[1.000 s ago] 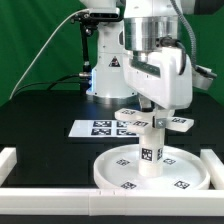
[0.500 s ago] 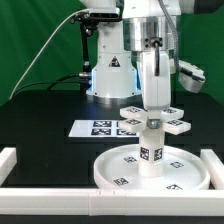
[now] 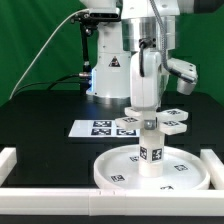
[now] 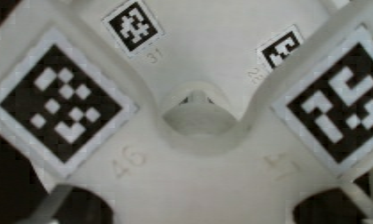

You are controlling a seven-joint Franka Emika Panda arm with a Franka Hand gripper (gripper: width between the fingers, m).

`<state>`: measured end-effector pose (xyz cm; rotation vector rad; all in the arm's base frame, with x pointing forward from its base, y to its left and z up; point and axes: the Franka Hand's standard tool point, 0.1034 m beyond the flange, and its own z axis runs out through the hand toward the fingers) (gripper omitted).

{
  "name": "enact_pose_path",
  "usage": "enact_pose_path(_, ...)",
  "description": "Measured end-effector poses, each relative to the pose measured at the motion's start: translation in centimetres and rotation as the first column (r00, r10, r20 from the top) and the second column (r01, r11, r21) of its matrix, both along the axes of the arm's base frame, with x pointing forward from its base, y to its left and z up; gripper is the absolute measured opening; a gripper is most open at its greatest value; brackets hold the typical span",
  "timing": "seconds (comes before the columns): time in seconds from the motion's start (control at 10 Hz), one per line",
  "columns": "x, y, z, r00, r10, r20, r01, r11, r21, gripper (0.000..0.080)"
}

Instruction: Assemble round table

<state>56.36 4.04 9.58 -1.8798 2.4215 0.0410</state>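
The large round rimmed disc (image 3: pixel 105 170) lies flat near the front of the table. The short cylindrical leg (image 3: pixel 150 152) stands upright at its centre. The small cross-shaped base (image 3: pixel 172 120) sits on top of the leg with its tagged arms spread level. My gripper (image 3: pixel 150 108) hangs straight down over the middle of the base, open, with a finger on each side of it. In the wrist view the base (image 4: pixel 201 160) fills the picture, its centre hole showing, and my gripper (image 4: pixel 201 212) straddles its middle with dark gaps at both sides.
The marker board (image 3: pixel 98 127) lies flat behind the disc. White border rails run along the front (image 3: pixel 60 205), the exterior view's left (image 3: pixel 8 158) and the exterior view's right (image 3: pixel 214 160). The robot's pedestal (image 3: pixel 108 75) stands at the back.
My wrist has turned about its vertical axis over the leg. The cross-shaped base has turned slightly with it. The jaws have widened off the base.
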Motion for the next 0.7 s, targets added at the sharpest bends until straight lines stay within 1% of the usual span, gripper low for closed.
enact_pose_path(0.1,0.1,0.2,0.4,1.0,0.011,0.006,-0.011,1.0,0.006,0.0617)
enact_pose_path(0.2,0.6,0.6,2.3,0.999,0.021,0.035,-0.022,0.999,0.028,0.0643)
enact_pose_path(0.3,1.0,0.8,4.0,0.998,0.024,0.064,-0.027,0.998,0.051,0.0643)
enact_pose_path(0.4,1.1,0.7,4.4,0.997,0.018,0.069,-0.022,0.998,0.066,0.0648)
enact_pose_path(0.5,0.9,0.8,3.8,0.998,0.021,0.058,-0.025,0.998,0.062,0.0649)
enact_pose_path(0.7,0.8,0.9,3.6,0.998,0.028,0.056,-0.031,0.998,0.062,0.0649)
